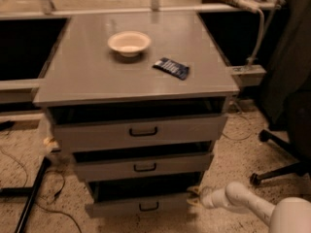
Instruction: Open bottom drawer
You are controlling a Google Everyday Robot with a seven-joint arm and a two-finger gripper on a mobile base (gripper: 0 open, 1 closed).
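Note:
The grey cabinet [97,76] has three drawers, all standing partly out. The bottom drawer [119,209] has the narrowest front and a small black loop handle [148,207]; a dark gap shows above its front. The gripper [196,196], on a white arm [243,200] coming in from the lower right, is at the right front corner of the bottom drawer, close to the floor. The middle drawer [112,170] and the widest top drawer [97,136] are above it.
A cream bowl [129,42] and a blue packet [171,68] lie on the cabinet top. An office chair base [279,171] stands on the right. A black pole [30,198] and cables [14,161] lie on the floor at left.

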